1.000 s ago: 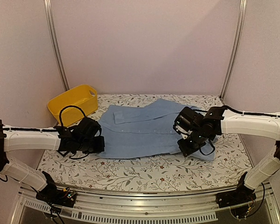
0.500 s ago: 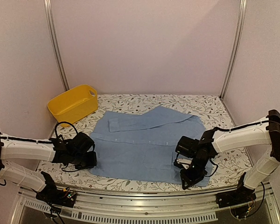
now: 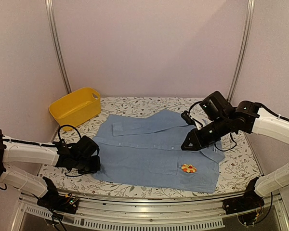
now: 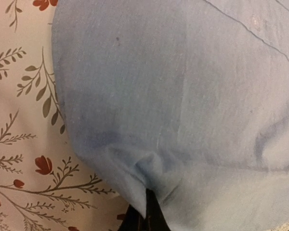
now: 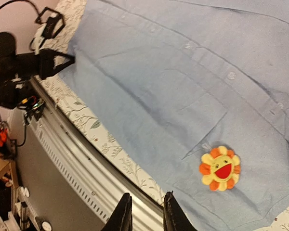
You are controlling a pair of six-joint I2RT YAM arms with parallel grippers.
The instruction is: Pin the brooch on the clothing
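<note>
The light, stiff brooch (image 5: 219,168) is best gripped at its rim. The limp shirt (image 3: 144,144) is pinched by the left pincer (image 4: 147,214); the right pincer (image 5: 144,211) is parted, empty.

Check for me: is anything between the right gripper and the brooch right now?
Nothing visible. The brooch lies exposed on top of the shirt, and the right gripper hangs open above the cloth with only air between them. The left gripper pinches the shirt's opposite edge, well clear.

One shirt (image 3: 144,147), one brooch (image 3: 188,168), one yellow basin (image 3: 82,114).
</note>
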